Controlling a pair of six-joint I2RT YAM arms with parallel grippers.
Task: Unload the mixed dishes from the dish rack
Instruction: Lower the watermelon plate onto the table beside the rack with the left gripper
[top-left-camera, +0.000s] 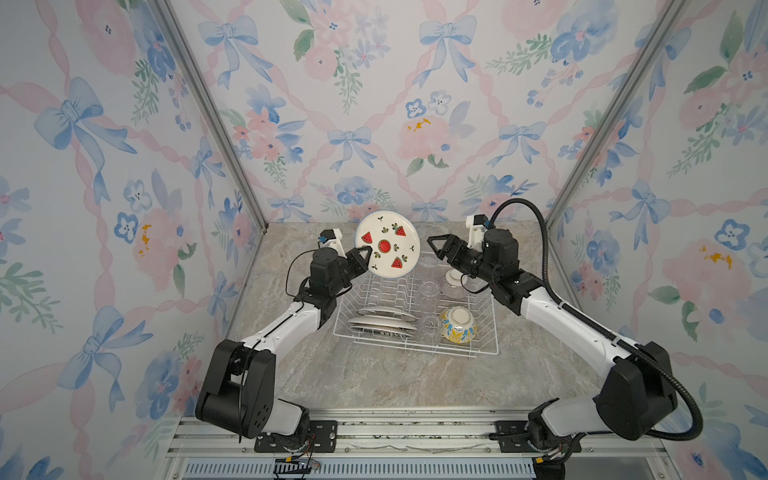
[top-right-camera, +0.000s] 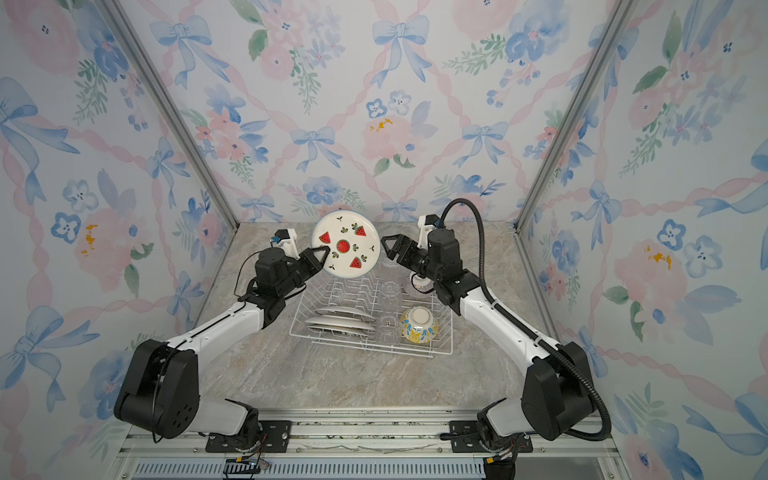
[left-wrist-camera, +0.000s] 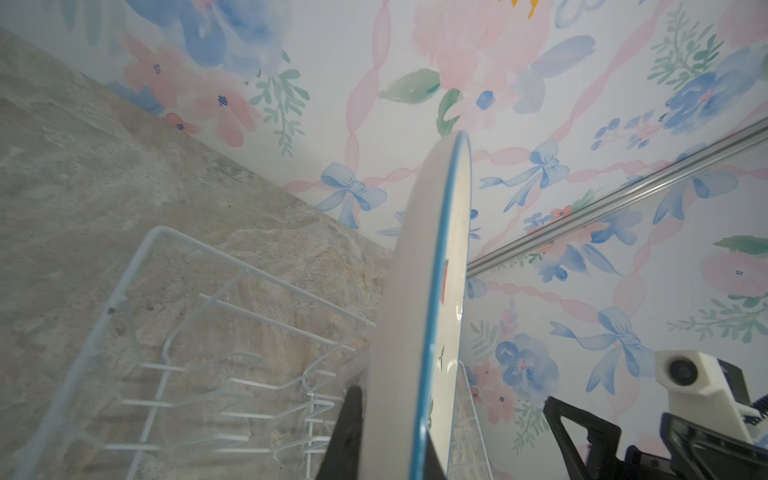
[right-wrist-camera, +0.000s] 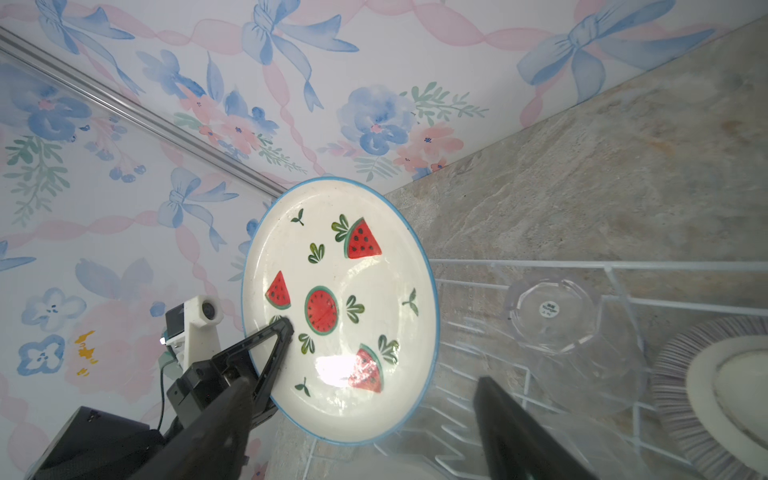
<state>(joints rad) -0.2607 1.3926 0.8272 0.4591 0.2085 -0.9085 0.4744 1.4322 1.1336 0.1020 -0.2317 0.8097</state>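
My left gripper is shut on the left rim of a white watermelon plate, which hangs upright above the far end of the dish rack. The left wrist view shows the plate edge-on between the fingers. My right gripper stands open just right of the plate, apart from it, with the plate facing it. In the rack sit two plates, clear glass cups, a yellow-blue floral bowl and a purple-striped bowl partly under my right arm.
The rack stands on a marble tabletop enclosed by floral-papered walls with aluminium corner posts. A metal rail carrying both arm bases runs along the front edge.
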